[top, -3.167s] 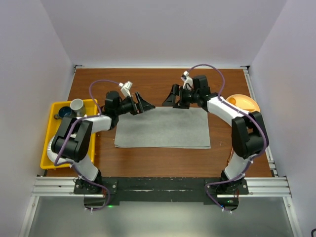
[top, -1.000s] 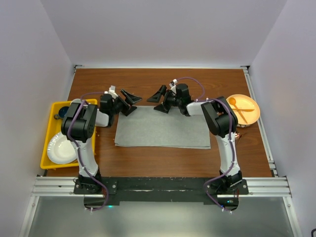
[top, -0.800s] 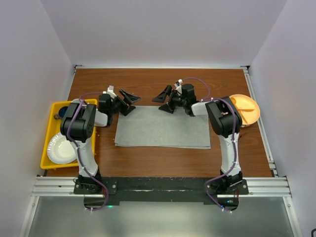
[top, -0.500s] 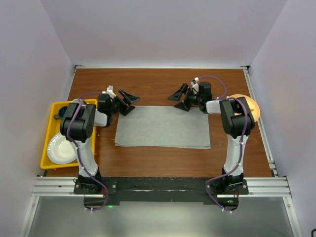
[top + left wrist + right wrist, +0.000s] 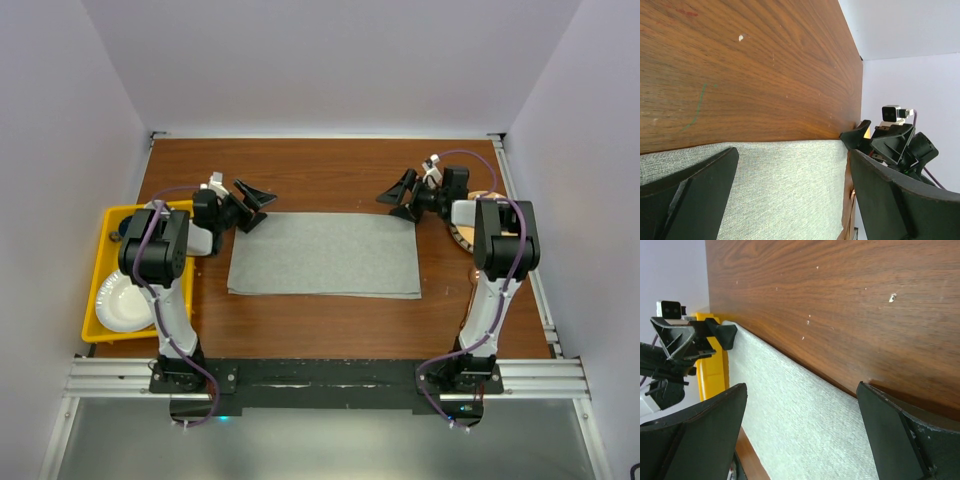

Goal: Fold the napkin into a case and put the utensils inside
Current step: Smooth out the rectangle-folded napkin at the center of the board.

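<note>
The grey napkin lies flat on the wooden table as a wide rectangle. My left gripper is open and empty, low over the napkin's far left corner. My right gripper is open and empty, low by the napkin's far right corner. The left wrist view shows the napkin between my open left gripper's fingers, with the right gripper beyond. The right wrist view shows the napkin between my open right gripper's fingers. Copper utensils show beside my right arm.
A yellow tray stands at the left edge with a white plate and cups in it; it also shows in the right wrist view. An orange plate is mostly hidden under my right arm.
My right gripper has swung right along the napkin's far edge, from its middle to its right corner, and its arm now hides most of the orange plate. My left gripper has shifted slightly left. Both stayed open.
</note>
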### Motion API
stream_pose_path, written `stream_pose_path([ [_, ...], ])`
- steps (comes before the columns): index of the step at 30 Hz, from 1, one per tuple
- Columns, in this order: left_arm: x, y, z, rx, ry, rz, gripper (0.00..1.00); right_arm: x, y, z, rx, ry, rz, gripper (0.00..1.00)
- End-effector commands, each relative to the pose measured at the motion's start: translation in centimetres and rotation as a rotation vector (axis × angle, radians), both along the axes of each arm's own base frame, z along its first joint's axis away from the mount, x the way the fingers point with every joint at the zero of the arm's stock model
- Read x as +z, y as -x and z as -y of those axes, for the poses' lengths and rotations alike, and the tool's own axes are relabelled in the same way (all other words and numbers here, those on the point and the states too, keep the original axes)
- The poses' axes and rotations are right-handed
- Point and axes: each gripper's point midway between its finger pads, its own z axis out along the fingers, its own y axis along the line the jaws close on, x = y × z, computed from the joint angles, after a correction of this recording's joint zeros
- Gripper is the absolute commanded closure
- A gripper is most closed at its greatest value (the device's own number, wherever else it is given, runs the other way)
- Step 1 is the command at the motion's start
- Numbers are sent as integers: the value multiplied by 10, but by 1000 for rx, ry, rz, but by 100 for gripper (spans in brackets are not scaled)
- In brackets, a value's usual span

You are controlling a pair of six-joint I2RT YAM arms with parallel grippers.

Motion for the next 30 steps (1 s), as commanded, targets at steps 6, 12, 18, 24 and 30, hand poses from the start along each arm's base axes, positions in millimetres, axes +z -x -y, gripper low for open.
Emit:
stream_pose_path([
  [6,-25,1,-10,-17,-46,-31,0,-58,27,35,-17,161,-114,2],
  [12,28,-1,11,-155,-11,143,0,-2,17,28,6,135,-2,2],
  [18,68,-1,10,-191,-46,224,0,62,12,11,39,114,113,2],
  [24,47,-8,1,-139,-87,161,0,48,21,-14,136,217,127,2],
  [30,16,-11,-5,-110,-124,89,0,12,28,-13,179,254,50,2],
])
